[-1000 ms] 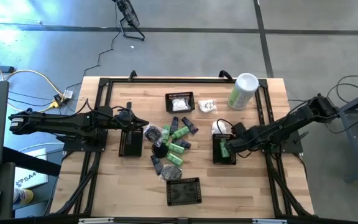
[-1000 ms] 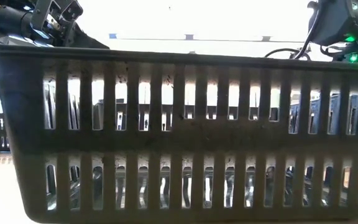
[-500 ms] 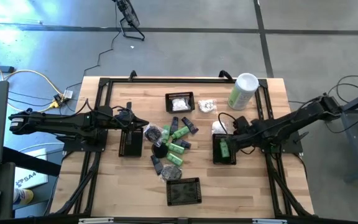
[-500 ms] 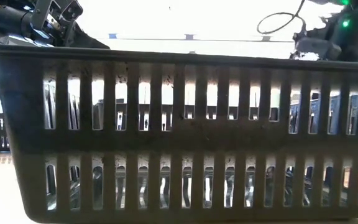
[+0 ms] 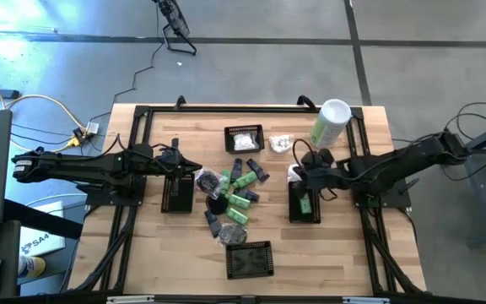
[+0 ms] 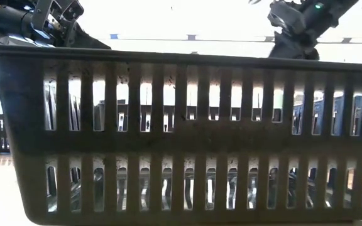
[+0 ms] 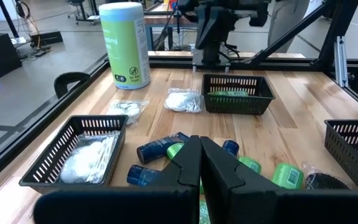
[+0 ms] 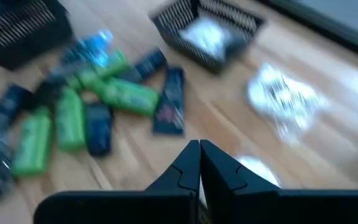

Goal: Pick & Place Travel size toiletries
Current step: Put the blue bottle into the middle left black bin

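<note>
Several travel size toiletries (image 5: 234, 196) lie loose in a heap at the middle of the table (image 5: 353, 262): green bottles, dark blue tubes and a dark round piece, all on their sides. Their long axes run every which way, most of the green ones slanting across the boards rather than along them.

One green bottle (image 5: 305, 203) already lies in the right basket (image 5: 304, 216), its long axis running from the near edge toward the far edge.

Three more black mesh baskets stand around the heap: the left basket (image 5: 176, 196), the far basket (image 5: 244, 138) with white packets inside, and the near basket (image 5: 249, 259), which fills the low view. Loose white packets (image 5: 281, 144) rest just beside the far basket, and a tall pale-green canister (image 5: 330, 124) stands upright at the far right corner.

The right gripper (image 5: 298, 173) hangs over the far end of the right basket, fingers pressed together and holding nothing; its wrist view looks toward the heap. The left gripper (image 5: 194, 173) waits between the left basket and the heap, fingers likewise pressed together, empty.
</note>
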{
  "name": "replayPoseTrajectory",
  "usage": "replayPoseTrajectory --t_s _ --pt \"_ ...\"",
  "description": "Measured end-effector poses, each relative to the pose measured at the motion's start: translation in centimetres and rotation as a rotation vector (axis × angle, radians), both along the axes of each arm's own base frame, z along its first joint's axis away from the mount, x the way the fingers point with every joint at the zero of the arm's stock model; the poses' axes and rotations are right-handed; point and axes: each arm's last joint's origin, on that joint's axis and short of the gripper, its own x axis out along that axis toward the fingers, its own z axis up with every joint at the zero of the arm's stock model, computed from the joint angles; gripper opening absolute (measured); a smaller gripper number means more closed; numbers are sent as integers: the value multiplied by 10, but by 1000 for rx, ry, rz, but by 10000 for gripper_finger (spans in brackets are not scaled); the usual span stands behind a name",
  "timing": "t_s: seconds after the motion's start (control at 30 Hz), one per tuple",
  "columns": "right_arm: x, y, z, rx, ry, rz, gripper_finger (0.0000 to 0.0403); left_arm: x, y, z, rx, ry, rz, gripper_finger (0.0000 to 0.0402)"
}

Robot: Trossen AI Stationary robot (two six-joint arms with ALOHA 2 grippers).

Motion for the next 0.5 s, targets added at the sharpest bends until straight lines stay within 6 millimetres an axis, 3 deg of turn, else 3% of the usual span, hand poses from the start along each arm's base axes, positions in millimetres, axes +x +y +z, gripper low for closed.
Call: replayPoseTrajectory --t_s 0.27,0.5 --pt "21 -9 17 -80 -178 99 3 0 0 -1 -4 5 0 0" --pt "28 -10 21 -85 -243 138 3 0 0 -1 -5 6 -3 0"
